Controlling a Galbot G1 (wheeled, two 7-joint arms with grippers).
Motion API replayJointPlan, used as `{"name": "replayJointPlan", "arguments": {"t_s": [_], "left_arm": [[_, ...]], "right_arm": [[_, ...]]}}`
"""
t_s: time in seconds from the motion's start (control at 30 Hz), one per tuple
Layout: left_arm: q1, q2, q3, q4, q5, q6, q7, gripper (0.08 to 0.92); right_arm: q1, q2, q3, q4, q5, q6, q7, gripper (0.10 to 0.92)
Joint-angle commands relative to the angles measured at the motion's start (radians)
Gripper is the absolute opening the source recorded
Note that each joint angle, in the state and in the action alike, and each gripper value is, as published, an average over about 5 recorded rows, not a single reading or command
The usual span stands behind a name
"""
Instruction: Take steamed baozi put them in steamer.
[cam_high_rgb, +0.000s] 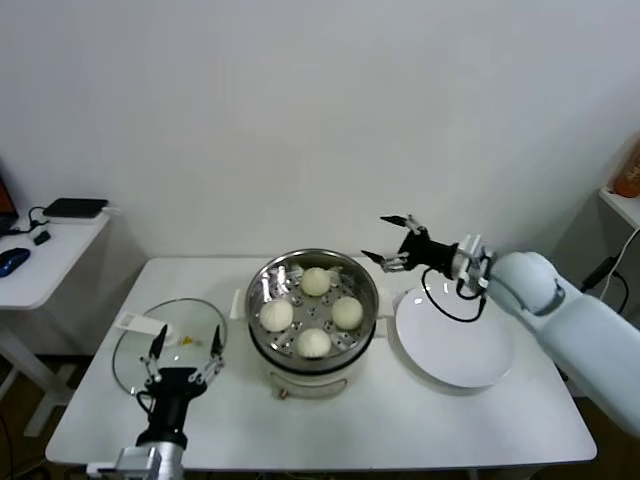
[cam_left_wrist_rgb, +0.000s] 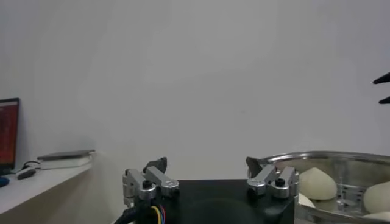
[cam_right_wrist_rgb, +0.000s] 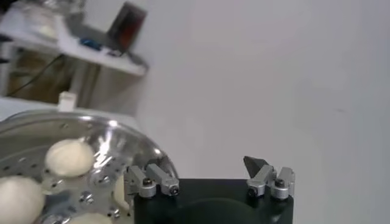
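Hovering just beside the steamer (cam_high_rgb: 312, 310) rim, your right gripper (cam_high_rgb: 394, 240) is released and empty; four steamed baozi (cam_high_rgb: 314, 343) sit inside the basket, the white plate (cam_high_rgb: 454, 345) below its wrist. Your left gripper (cam_high_rgb: 185, 342), also released, waits over the glass lid (cam_high_rgb: 133, 352).

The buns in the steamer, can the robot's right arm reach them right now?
Probably yes. The right gripper is open above the steamer's far right rim, the four buns lie uncovered, and the lid sits aside.

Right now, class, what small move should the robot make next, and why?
Probably pull the right hand back: all four baozi sit in the steamer, the plate is bare, and that hand is open and holds nothing.
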Motion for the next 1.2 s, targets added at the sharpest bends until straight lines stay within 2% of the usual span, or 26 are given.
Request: {"name": "replayJointPlan", "arguments": {"t_s": [0.03, 0.3, 0.5, 0.73, 0.97, 1.2], "left_arm": [[0.012, 0.003, 0.029, 0.005, 0.008, -0.003, -0.017, 0.823], [-0.011, 0.018, 0.008, 0.03, -0.004, -0.002, -0.008, 0.823], [-0.017, 0.021, -0.011, 0.046, -0.011, -0.004, 0.019, 0.823], [-0.019, 0.024, -0.039, 0.076, -0.01, -0.017, 0.037, 0.823], [-0.027, 0.053, -0.092, 0.087, -0.024, -0.013, 0.042, 0.823], [-0.022, 0.053, -0.1, 0.092, -0.032, -0.011, 0.041, 0.823]], "right_arm": [[-0.734, 0.234, 0.668, 0.183, -0.089, 0.169, 0.223, 0.823], [-1.001, 0.408, 0.748, 0.217, -0.063, 0.318, 0.251, 0.823], [-1.114, 0.482, 0.758, 0.211, -0.026, 0.381, 0.234, 0.823], [-1.18, 0.542, 0.744, 0.209, -0.018, 0.433, 0.206, 0.823], [-1.194, 0.564, 0.728, 0.209, -0.018, 0.44, 0.199, 0.823], [-1.189, 0.575, 0.708, 0.211, -0.022, 0.439, 0.194, 0.823]]}}
